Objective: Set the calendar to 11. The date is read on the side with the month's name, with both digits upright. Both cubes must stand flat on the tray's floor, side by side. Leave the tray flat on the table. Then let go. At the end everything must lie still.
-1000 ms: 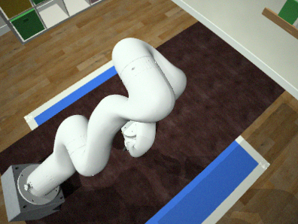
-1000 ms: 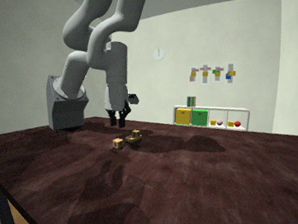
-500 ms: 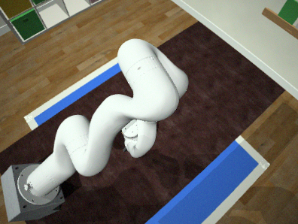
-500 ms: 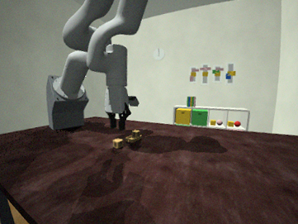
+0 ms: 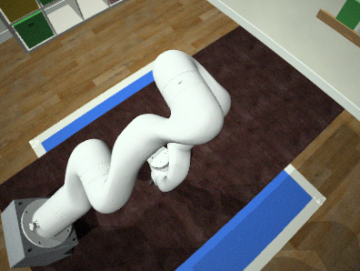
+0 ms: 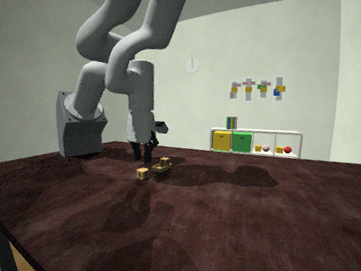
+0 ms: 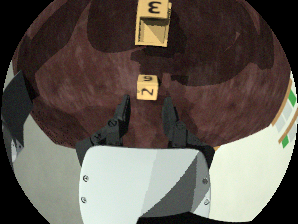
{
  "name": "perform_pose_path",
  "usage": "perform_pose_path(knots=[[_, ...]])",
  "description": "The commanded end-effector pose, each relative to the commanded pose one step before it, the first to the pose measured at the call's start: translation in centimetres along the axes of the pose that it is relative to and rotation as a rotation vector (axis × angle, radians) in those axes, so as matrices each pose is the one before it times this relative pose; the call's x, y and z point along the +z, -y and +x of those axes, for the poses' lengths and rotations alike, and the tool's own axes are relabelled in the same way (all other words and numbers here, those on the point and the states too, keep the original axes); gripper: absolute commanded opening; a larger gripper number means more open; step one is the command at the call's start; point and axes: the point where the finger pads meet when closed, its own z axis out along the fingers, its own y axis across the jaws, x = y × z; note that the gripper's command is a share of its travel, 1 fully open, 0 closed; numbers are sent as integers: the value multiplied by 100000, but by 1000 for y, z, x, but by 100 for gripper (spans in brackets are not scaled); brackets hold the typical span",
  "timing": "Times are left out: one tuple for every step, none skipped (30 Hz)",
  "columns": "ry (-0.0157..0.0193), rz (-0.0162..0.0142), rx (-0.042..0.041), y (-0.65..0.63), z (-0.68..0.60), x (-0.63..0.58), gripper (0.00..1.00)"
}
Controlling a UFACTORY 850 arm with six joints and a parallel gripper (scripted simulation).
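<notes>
A small yellow calendar tray (image 6: 161, 169) (image 7: 151, 43) rests on the dark red tabletop (image 5: 273, 105) (image 6: 238, 208) (image 7: 65, 90), one cube (image 6: 164, 162) (image 7: 153, 8) at one end, showing a 3; the other end is vacant. Outside the tray, near that vacant end, a loose cube (image 6: 142, 173) (image 7: 147, 91) shows a 2 on one face. The gripper (image 5: 152, 183) (image 6: 142, 160) (image 7: 146, 103) is above the tabletop, fingers partly spread with nothing between them. The step in hand looks like approaching the loose cube. The next move probably calls for lining up over it, lowering and closing. Both cubes probably need turning so upright 1s face the month side, still unseen.
</notes>
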Motion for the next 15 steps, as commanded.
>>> perform_pose_path(knots=[[-22,-77,5,-21,-14,756,49],[0,0,0,0,0,0,49],[0,0,0,0,0,0,49],[1,0,0,0,-2,144,49],[0,0,0,0,-2,138,49],[-1,0,0,1,-2,132,49],[0,0,0,1,-2,125,49],[1,0,0,0,-2,118,49],[0,0,0,0,-2,110,49],[0,0,0,1,-1,102,49],[-1,0,0,1,-1,93,49],[1,0,0,0,-1,85,49],[0,0,0,0,-1,76,49],[0,0,0,0,-1,67,49],[0,0,0,0,-1,59,49]])
